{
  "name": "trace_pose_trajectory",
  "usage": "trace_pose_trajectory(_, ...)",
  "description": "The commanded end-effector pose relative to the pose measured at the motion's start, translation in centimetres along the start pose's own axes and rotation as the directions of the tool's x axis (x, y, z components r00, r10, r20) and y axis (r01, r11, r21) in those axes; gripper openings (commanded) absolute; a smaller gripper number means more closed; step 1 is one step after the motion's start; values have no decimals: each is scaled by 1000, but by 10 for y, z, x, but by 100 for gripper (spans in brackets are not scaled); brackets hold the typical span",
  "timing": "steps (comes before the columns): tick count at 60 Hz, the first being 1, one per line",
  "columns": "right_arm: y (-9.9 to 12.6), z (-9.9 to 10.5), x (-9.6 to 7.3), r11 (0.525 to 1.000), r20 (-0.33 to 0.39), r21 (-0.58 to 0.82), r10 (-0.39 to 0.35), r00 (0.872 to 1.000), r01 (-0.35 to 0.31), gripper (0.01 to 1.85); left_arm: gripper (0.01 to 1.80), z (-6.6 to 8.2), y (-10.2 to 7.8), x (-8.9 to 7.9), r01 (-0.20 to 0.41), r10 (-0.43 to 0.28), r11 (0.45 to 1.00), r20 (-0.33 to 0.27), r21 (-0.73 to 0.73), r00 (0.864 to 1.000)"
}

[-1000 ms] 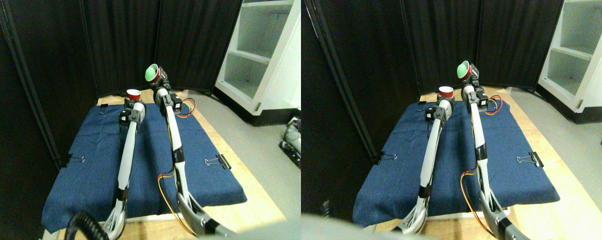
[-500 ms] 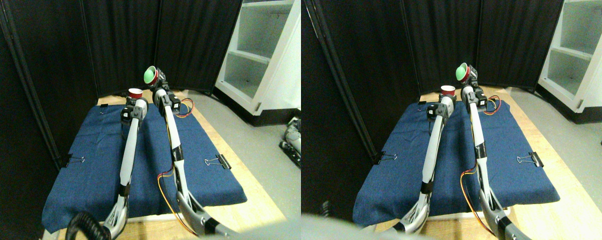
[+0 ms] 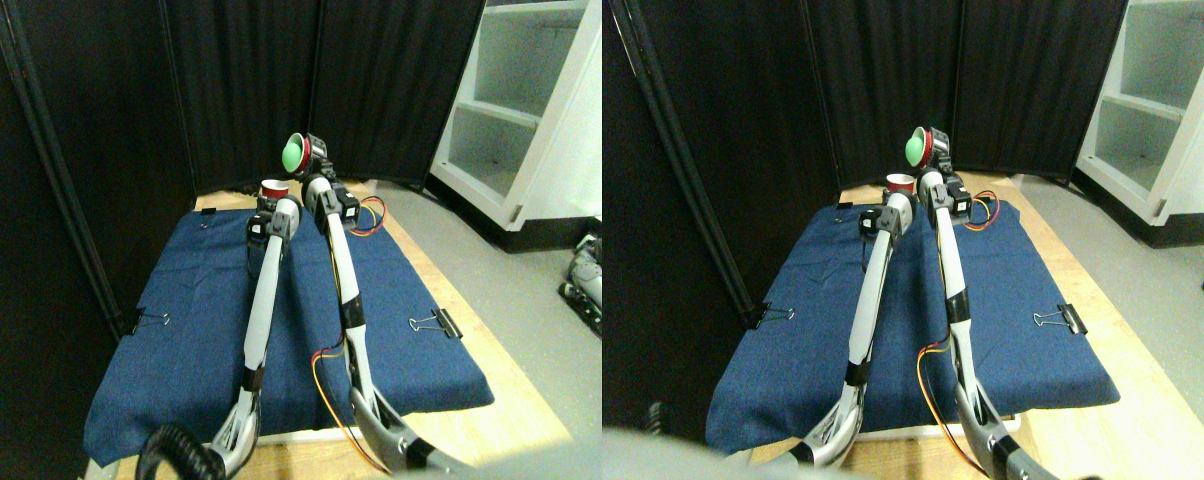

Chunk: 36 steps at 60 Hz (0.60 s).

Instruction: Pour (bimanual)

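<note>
Tilting green cup (image 3: 293, 153) above red cup (image 3: 274, 187)

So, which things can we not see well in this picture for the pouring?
- Inside of the red cup: too small, far off in the stereo pair view.
- Contents of the tilted green cup: not visible.
- Both grippers: too small to tell their state.
- White shelf: cut by the edge.

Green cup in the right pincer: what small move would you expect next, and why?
Probably a little more tilt toward the red cup, with a slight shift left. The green cup is held high by the right pincer, already tipped with its mouth facing the camera, up and to the right of the red cup at the left pincer. Whether its lip sits over the red cup's mouth is unclear.
</note>
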Motion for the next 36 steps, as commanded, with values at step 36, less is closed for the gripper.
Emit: trace_pose_trajectory(36, 14, 3, -2, 990, 25, -123, 66, 998, -62, 33, 33, 1, -8, -9, 48, -48, 999, -3, -9, 999)
